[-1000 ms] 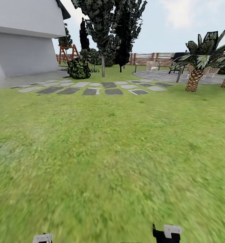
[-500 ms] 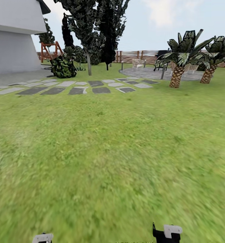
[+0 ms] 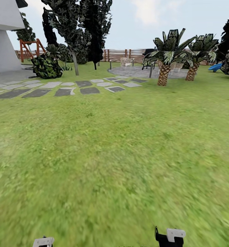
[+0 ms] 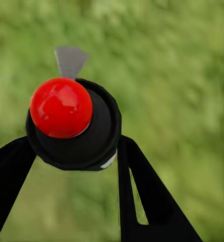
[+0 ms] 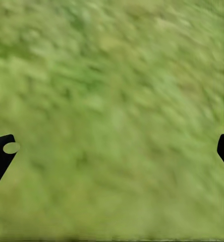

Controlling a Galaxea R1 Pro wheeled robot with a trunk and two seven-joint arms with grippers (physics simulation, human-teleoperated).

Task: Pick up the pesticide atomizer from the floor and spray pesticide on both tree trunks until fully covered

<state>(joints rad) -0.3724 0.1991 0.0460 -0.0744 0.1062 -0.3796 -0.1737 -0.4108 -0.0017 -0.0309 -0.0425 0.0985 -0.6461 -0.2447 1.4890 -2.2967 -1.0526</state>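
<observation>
My left gripper (image 4: pixel 71 151) is shut on the pesticide atomizer (image 4: pixel 74 126), a black round body with a red ball top and a small grey nozzle, held over blurred grass. My right gripper (image 5: pixel 112 148) stands open above bare lawn, with nothing between its fingers. In the head view a tall tree with a beige-grey tree trunk (image 3: pixel 75 67) and a dark leafy crown stands far off at the back left, beyond the paving slabs (image 3: pixel 69 91). Parts of my left arm (image 3: pixel 43 242) and right arm (image 3: pixel 171 236) show at the bottom edge.
Wide green lawn (image 3: pixel 121 154) stretches ahead. A white house (image 3: pixel 2 44) and an orange swing frame (image 3: pixel 28 48) stand at the left. Dark conifers (image 3: pixel 93 34) flank the tree. Two short palms (image 3: pixel 163 73) stand beside a paved circle (image 3: pixel 138 71), with a slatted fence (image 3: pixel 121 54) behind.
The head camera has swung to the right, so the whole scene has slid left; the house is nearly out of frame, and the second palm is now fully in view and a blue object has come in.
</observation>
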